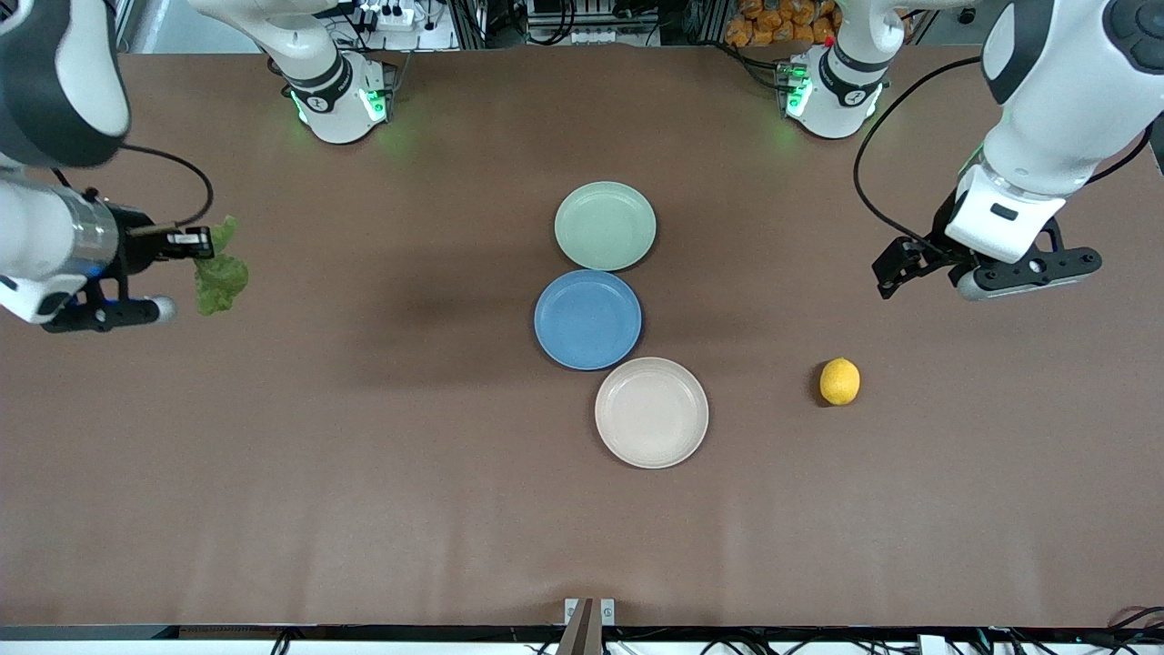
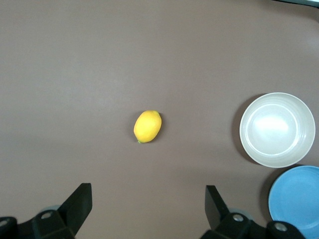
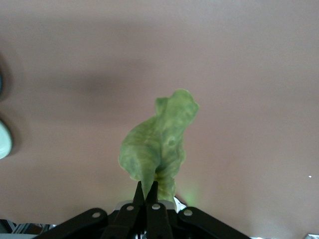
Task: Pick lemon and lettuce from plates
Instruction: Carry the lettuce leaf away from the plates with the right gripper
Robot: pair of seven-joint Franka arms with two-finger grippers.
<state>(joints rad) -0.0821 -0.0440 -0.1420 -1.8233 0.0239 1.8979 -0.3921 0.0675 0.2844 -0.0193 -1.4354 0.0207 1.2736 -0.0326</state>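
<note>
1. Both arms run off the front view's edges, and the right wrist view shows only slivers of two plates at its edge.
2. Three plates lie in a row: mint farthest, blue in the middle, cream nearest; one lemon; one lettuce.
3. The lemon, a yellow oval, lies on the table toward the left arm's end.
4. The left gripper hangs open over the table near the lemon.
5. The right gripper, at its own end, pinches the wrinkly green lettuce in the air.

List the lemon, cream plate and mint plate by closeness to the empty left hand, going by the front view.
From the left hand:
1. Lemon, on the bare table.
2. Cream plate, nearest the camera.
3. Mint plate, nearest the robots' bases.
</note>
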